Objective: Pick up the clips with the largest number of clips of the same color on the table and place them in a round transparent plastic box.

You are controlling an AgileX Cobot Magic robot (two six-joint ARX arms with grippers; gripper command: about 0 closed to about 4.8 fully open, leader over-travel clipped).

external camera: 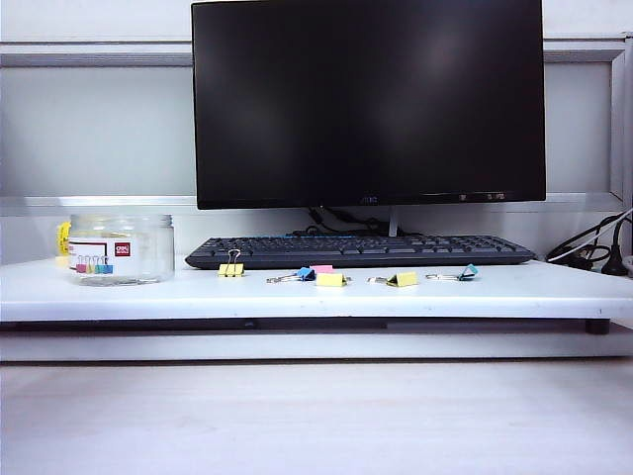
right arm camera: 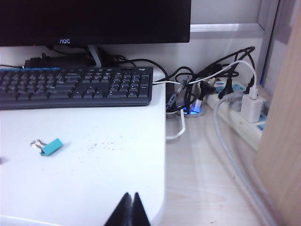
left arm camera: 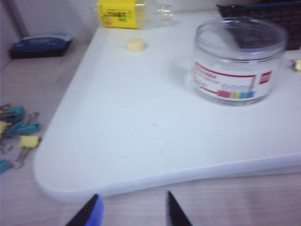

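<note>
White raised board (external camera: 297, 292) carries a black keyboard (external camera: 361, 249) under a dark monitor (external camera: 368, 99), "AOC" readable on its bezel. Three yellow clips (external camera: 231, 268) (external camera: 331, 280) (external camera: 403, 280) sit in a loose row in front of the keyboard, mixed with a blue clip (external camera: 306, 273), a pink clip (external camera: 321, 268) and a teal clip (external camera: 467, 272) toward the right end. Round transparent plastic box (external camera: 121, 249) stands upright, lid off, at the board's left end, well apart from the clips; white-and-red label with a row of coloured clips, text too small to read. Behind it a yellow-labelled bottle (left arm camera: 122, 12) and a loose cap (left arm camera: 135, 44). Spare clips (left arm camera: 19, 136) lie off the board's rounded corner. Cables and power strip (right arm camera: 240, 103) crowd the right edge. Left gripper (left arm camera: 131, 212) low before that corner, jaws parted, empty. Right gripper (right arm camera: 128, 209) near the right front edge, fingers clenched together, empty.
</note>
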